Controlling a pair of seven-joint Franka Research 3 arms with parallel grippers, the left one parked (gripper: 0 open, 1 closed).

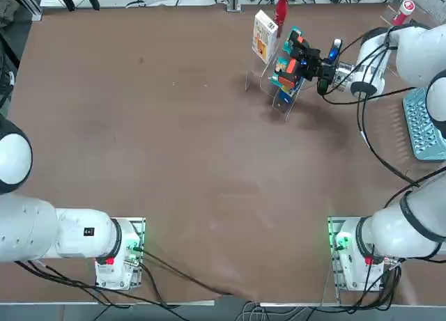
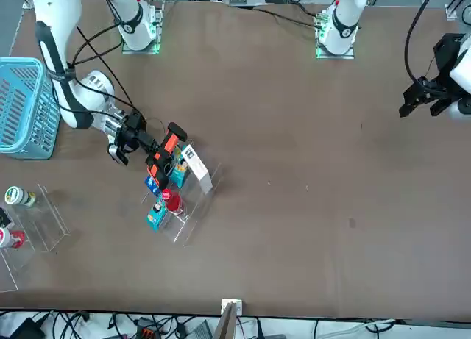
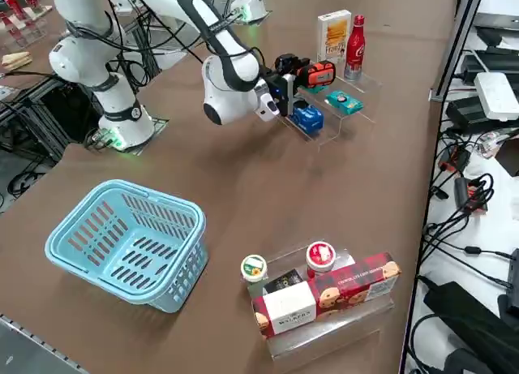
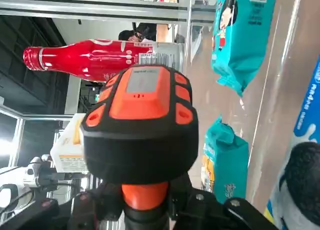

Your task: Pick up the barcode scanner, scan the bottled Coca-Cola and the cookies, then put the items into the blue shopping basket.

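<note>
Wide brown counter [image 1: 174,161], mostly bare through the middle and near side; clutter only along the far edge and the robot's right side, cables trailing off the near edge

Light blue plastic shopping basket with slotted walls [image 3: 126,244] sits at the right edge of the counter, well apart from the shelf; nothing seen inside it, and in the top view it is cut off by the frame

Clear acrylic stepped display shelf [image 1: 279,98] near the far edge holds the goods: flat white box of cookies with yellow-orange print [image 3: 333,36] upright at the back, slim red Coca-Cola bottle [image 3: 354,48] upright just beside it, small teal packets [image 3: 344,103] on the step below, blue packet [image 3: 308,118] on the lowest step

Right hand [image 3: 285,88] is level at the shelf's side, closed around the orange-red shaft of the black-headed barcode scanner [image 3: 315,74]; scanner head hangs over the teal packets, aimed toward bottle and box

In the wrist view the scanner [image 4: 140,125] fills the centre, covers most of the cookie box and the fingers; grip contact itself hard to make out

Second clear stand [image 3: 324,309] at the counter's right edge carries a red biscuit box, a black-and-white box and two small tubs
</note>
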